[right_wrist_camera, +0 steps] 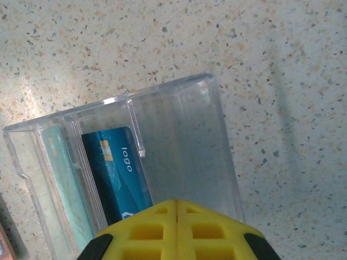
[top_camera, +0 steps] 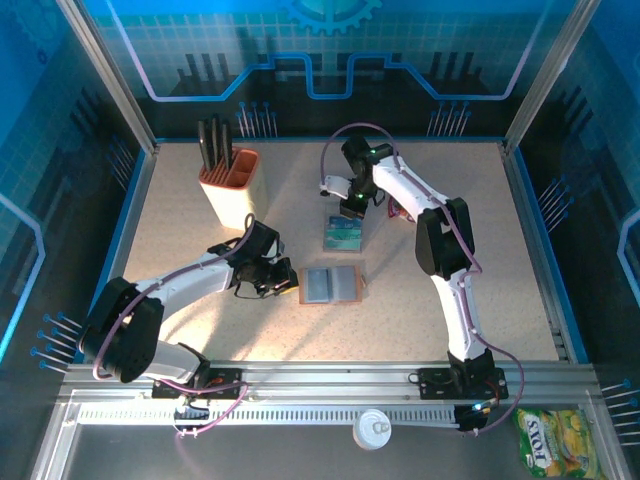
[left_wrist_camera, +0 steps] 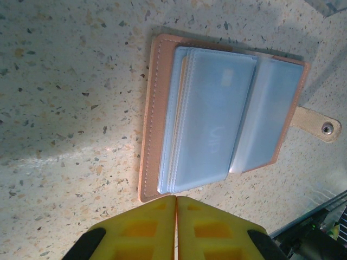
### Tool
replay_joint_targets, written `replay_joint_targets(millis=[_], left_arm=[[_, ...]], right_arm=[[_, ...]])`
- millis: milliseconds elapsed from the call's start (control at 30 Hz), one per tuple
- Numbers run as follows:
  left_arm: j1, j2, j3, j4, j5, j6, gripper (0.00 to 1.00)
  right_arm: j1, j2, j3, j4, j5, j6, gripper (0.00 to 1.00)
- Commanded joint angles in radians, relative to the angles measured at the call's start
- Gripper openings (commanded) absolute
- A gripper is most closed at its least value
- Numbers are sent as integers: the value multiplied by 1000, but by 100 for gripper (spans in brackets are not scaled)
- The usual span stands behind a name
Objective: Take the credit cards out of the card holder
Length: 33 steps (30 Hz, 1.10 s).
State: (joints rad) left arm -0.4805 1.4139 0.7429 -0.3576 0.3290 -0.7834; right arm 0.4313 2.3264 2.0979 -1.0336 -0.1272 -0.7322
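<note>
From above, the left arm's fingers sit low over the speckled beige desk, just beside the left edge of the flat brown leather card holder. It lies spread open near the middle of the desk with its grey-blue pockets facing up. Just behind it lies a clear plastic case, and the right arm's fingers hang over the case's far end. An orange-and-cream knife block stands well apart at the back left, and there is open desk to the right of the card holder and the case. From the left wrist, the yellow fingers are pressed together with nothing between them. Their tips meet the card holder's stitched brown rim, though I cannot tell whether they touch it. Its strap with a snap stud sticks out on the far side, with bare desk around it. From the right wrist, those yellow fingers are closed too, with nothing seen in them, poised over the near end of the clear case. A blue credit card marked "logo" sits in a middle slot, and a teal credit card is in the slot beside it. Open desk lies beyond the case's rim.
</note>
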Motion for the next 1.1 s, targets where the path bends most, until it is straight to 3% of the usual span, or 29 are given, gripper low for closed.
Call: replay_joint_targets(millis=[0, 467, 733, 1067], left_arm=[[6, 8, -18, 8, 8, 1, 10], [5, 42, -9, 56, 31, -7, 10], [4, 106, 14, 106, 55, -7, 8], [4, 174, 12, 158, 77, -6, 5]], right_arm=[[10, -6, -15, -2, -8, 7, 0], [26, -149, -98, 120, 2, 142, 11], [82, -298, -293, 255, -55, 437, 16], [179, -444, -611, 472, -96, 845, 11]])
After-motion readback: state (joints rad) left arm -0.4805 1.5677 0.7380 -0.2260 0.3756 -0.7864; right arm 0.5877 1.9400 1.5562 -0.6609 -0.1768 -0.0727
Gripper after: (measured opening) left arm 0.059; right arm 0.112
